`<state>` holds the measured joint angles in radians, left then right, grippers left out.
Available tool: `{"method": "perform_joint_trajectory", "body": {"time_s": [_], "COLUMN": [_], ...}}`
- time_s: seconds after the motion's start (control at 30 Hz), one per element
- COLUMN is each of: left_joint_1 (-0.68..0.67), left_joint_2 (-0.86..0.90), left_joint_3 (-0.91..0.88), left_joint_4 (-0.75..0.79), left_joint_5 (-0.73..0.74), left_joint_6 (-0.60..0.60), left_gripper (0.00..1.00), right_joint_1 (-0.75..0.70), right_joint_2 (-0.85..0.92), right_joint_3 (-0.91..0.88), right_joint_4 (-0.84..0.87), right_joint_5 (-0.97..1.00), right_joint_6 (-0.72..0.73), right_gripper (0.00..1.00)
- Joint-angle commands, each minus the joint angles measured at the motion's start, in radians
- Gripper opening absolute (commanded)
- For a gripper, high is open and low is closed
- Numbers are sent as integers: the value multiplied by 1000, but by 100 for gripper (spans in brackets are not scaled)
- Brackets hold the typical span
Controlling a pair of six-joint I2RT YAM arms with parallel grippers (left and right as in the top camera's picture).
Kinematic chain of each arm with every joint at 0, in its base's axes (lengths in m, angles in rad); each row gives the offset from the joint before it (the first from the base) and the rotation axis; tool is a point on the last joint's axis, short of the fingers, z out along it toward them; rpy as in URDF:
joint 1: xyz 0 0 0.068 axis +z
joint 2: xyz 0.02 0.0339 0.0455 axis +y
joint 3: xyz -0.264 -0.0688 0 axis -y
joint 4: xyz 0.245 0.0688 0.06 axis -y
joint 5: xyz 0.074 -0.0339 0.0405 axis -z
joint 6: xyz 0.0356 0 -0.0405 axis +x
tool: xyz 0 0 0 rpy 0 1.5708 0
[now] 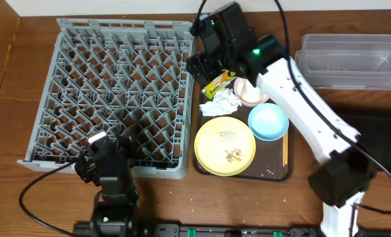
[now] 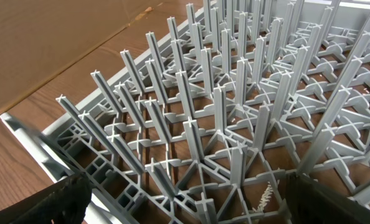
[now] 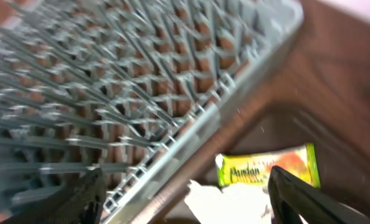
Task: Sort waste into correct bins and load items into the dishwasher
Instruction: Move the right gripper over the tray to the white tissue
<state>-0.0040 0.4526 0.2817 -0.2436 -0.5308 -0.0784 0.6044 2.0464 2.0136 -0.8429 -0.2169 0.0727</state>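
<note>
Six things crowd the dark brown serving tray [image 1: 274,172]: a round yellow plate [image 1: 212,141] carrying pale crumbs [image 1: 234,155], a light blue bowl [image 1: 268,122], a pink bowl [image 1: 251,97] partly under the right arm, a crumpled white tissue [image 1: 222,102], a yellow-green-orange wrapper [image 3: 266,168] and thin chopsticks [image 1: 285,148] along its right edge. The grey dish rack [image 1: 116,85] sits just left of it on the tabletop [image 1: 11,197]. A clear tub [image 1: 350,62] stands far right, with a black tray [image 1: 380,122] nearer the robot, both well apart from the waste. The right gripper [image 3: 185,180] hovers over wrapper and tissue, fingers spread apart. The left gripper [image 2: 188,186] hangs above the rack's near edge, fingers apart too.
</note>
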Motion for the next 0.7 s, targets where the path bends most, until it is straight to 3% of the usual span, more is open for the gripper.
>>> {"method": "perform_joint_trajectory", "body": {"time_s": [0.0,0.27,0.47,0.67], "left_joint_1": [1,1,1,1], "left_joint_2": [-3,-3,-3,-3], "left_joint_3": [14,14,14,14], "left_joint_4": [-3,-3,-3,-3], "left_joint_5": [-12,-12,-12,-12], "left_joint_6": [-2,-2,-2,-2], "left_gripper": [100,100,100,100], "right_joint_1": [11,11,12,29], "right_joint_2": [69,142,150,150], "right_joint_3": [19,19,1,-61], "right_joint_4": [-27,-173,-258,-266], "right_joint_5": [107,123,130,141], "right_joint_6": [101,175,186,185], "right_gripper": [75,61,59,64]}}
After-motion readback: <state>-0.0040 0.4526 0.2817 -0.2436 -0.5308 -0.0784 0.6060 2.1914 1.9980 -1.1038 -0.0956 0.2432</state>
